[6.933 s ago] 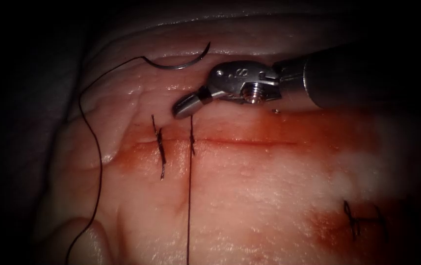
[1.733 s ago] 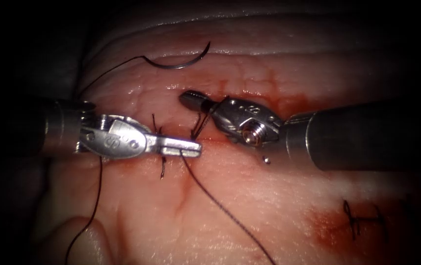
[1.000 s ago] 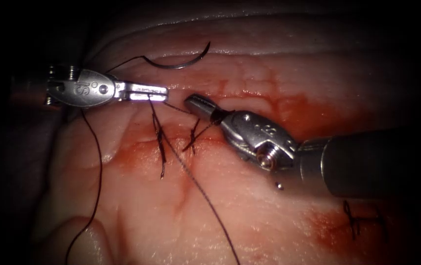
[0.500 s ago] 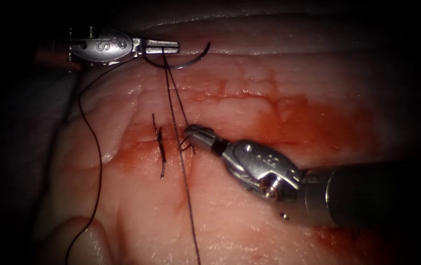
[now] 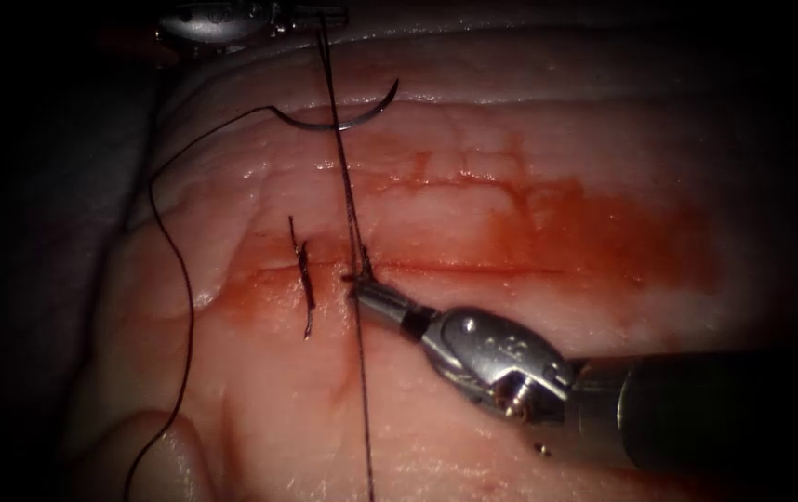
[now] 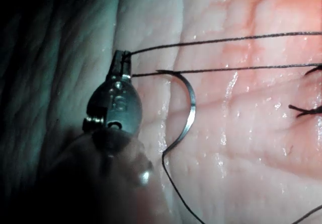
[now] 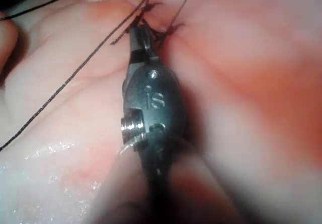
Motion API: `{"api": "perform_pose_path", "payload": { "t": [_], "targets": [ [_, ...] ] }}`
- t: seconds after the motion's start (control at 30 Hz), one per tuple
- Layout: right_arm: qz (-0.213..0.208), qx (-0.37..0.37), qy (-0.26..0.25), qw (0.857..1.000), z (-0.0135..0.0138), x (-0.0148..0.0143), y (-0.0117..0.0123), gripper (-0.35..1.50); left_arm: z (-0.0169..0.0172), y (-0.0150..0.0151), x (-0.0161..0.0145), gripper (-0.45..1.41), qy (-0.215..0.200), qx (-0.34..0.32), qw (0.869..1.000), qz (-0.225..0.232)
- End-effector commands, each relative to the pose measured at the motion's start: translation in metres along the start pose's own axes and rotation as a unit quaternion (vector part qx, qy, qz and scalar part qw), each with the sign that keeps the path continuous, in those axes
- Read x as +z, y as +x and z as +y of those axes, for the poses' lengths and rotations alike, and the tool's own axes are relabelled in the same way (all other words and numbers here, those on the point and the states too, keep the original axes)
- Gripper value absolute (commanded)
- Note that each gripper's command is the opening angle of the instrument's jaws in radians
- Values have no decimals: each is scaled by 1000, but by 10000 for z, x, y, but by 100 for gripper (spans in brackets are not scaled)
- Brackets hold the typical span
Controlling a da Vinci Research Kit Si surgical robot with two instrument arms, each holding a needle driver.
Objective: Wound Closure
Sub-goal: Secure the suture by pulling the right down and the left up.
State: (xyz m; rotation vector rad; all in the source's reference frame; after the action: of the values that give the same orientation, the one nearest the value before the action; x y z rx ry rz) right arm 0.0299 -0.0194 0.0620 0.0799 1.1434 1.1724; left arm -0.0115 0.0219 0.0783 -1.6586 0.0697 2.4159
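Now L tool point(image 5: 325, 16) and R tool point(image 5: 366, 290) both clamp thread point(image 5: 348, 186); needle point(image 5: 348, 116) lies free on tissue point(image 5: 511, 139).

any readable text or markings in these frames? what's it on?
"IS": stamped on the right tool's clevis body in the right wrist view.
Marking on the same tool in the endoscope view: too blurred to read.
Left tool: stamp unreadable.

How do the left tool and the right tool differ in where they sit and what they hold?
The left tool sits far above the cut, beyond the needle; the right tool sits at the cut, by the knot. The left tool's shut jaws hold a taut, long run of thread; the right tool's hold thread at the knot. Neither holds the needle, which lies free on the tissue.
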Motion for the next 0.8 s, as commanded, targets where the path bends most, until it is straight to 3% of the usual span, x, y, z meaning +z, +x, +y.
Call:
{"api": "perform_pose_path", "payload": {
  "t": [0.03, 0.8],
  "targets": [
    [-1, 1, 1, 1000, -6, 1, -8, -35, -6, -3, 9, -45, 5, 0, 1000, 1],
    [-6, -5, 6, 1000, -16, -6, -18, -35, -96, -33, 52, -45, 83, -12, 996, -1]
  ]
}}
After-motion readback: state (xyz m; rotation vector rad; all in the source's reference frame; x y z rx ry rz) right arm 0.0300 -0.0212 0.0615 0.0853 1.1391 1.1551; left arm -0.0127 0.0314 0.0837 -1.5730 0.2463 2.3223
